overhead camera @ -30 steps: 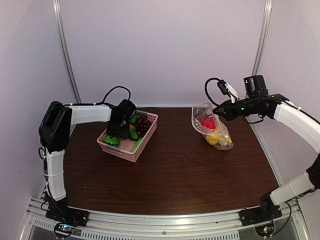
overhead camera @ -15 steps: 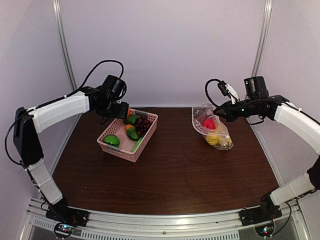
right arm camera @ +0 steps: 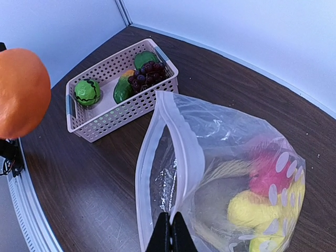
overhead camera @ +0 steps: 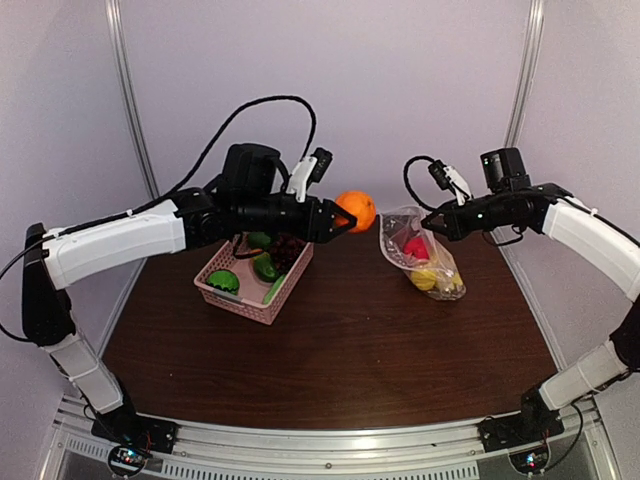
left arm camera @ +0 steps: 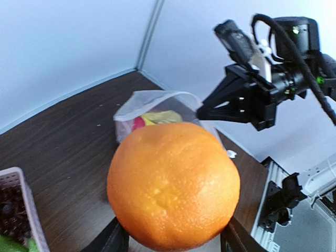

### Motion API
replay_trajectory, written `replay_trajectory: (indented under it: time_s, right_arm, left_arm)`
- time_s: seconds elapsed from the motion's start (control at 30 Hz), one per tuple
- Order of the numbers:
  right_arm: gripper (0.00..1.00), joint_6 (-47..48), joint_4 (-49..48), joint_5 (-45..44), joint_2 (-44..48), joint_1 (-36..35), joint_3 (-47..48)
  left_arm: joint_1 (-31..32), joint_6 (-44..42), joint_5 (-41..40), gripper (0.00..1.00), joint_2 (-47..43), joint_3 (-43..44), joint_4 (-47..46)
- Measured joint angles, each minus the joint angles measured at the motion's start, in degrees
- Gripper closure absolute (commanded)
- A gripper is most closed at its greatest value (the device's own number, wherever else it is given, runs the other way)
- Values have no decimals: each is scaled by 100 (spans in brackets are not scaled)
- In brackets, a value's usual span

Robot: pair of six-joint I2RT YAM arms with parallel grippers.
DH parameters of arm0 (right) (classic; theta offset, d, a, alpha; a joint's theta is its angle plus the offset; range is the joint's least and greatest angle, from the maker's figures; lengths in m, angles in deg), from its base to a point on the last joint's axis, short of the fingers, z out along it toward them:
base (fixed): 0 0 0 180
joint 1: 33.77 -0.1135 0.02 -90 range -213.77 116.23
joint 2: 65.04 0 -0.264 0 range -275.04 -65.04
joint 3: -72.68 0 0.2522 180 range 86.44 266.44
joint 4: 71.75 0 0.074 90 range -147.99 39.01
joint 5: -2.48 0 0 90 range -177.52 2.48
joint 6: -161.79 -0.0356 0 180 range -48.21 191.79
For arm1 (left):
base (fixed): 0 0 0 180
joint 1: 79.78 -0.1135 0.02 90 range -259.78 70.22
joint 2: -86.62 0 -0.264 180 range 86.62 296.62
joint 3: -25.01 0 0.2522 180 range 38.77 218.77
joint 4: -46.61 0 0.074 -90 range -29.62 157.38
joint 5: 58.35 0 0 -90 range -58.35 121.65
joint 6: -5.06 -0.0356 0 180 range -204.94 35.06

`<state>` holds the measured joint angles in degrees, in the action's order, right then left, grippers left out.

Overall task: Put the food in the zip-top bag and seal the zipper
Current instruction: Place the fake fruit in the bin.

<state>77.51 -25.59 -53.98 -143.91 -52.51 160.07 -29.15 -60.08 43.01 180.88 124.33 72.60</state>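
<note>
Orange (overhead camera: 356,209): in the air over the far middle of the worktop (overhead camera: 340,350), near the bag's mouth.
Left fingers (left arm camera: 111,242): clamped on the orange from two sides.
Zip-top bag (overhead camera: 425,255): near the far right corner, with pink and yellow food inside.
Zipper (right arm camera: 181,139): not sealed, the mouth is open.
Right fingers (right arm camera: 164,237): pressed together on the bag's mouth edge.
Basket (overhead camera: 240,295): near the far left corner, holding green pieces and grapes (overhead camera: 287,248).

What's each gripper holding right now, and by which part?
The left gripper holds the orange in the air, one finger on each opposite side. The right gripper is shut on the zip-top bag, pinching its mouth edge.
</note>
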Motion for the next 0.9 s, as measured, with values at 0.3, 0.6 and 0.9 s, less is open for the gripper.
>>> replay_trajectory:
  time_s: [0.3,0.6,0.9]
  right_arm:
    - [100,-188,177,195,-44,-28,363]
    - [100,-310,216,389,-44,-59,476]
    - [100,-313,256,396,-42,-63,476]
  left_arm:
    - [367,608,708,55,1353,688,-791]
    - [409,1154,745,21,2671,2114,-463]
    - [407,1095,542,9,2706,2671,181]
